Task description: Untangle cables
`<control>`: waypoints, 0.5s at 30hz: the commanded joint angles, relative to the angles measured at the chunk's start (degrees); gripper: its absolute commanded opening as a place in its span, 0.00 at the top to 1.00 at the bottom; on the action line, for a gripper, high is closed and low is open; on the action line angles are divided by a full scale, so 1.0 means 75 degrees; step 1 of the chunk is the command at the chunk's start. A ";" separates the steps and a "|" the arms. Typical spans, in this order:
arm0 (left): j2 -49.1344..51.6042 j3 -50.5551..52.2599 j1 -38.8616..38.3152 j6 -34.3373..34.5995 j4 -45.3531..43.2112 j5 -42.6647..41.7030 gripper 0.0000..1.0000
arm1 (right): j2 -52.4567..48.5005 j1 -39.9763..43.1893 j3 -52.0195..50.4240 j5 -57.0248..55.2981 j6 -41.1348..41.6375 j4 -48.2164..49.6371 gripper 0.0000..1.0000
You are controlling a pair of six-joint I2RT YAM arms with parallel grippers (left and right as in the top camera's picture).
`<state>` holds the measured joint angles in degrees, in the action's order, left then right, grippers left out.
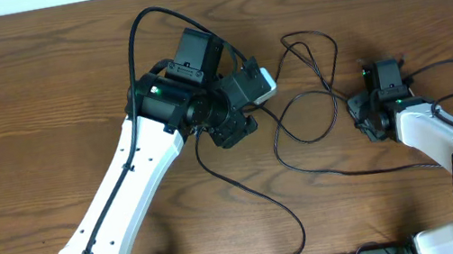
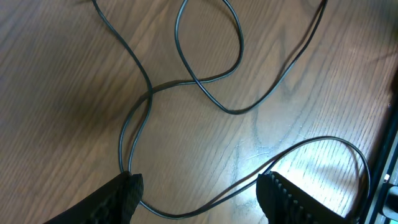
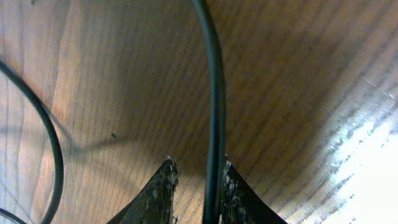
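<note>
We see left gripper (image 2: 196,190) at center-left of overhead frame, fingers spread wide, nothing between them. Wrist view: thin black cables (image 2: 208,81) loop and cross on wood table (image 2: 56,74) above fingertips, one strand passing just by left fingertip (image 2: 127,186). Overhead: cables (image 1: 309,100) sprawl in loose loops mid-frame, between arms. We find right gripper (image 3: 196,186) at right, pinching one black strand (image 3: 214,112).

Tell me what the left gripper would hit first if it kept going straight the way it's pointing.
Probably the black cable lying between the open fingers of the left gripper, then the table beneath it; depth is hard to judge.
</note>
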<state>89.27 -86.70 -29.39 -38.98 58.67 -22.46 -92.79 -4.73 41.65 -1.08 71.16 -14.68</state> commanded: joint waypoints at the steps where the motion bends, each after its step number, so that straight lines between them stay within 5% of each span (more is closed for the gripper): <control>1: 0.0087 0.0041 0.0023 -0.0015 0.0023 -0.0119 0.36 | -0.0341 -0.0041 -0.0315 0.0052 -0.0688 -0.0052 0.78; 6: 0.0087 0.0041 0.0023 -0.0015 -0.0015 -0.0119 0.36 | -0.0306 -0.0041 -0.0315 0.0650 -0.1877 0.0816 0.81; 9: 0.0087 0.0041 0.0023 -0.0015 -0.0003 -0.0119 0.35 | -0.0306 -0.0035 -0.0315 0.0796 -0.3383 0.0804 0.99; 15: 0.0087 0.0041 0.0023 -0.0017 -0.0006 -0.0119 0.35 | -0.0079 0.0259 -0.0277 0.0688 -0.3523 0.0804 0.99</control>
<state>89.27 -86.70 -29.39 -38.98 58.50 -22.44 -93.89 -4.29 40.38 4.08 48.88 -8.56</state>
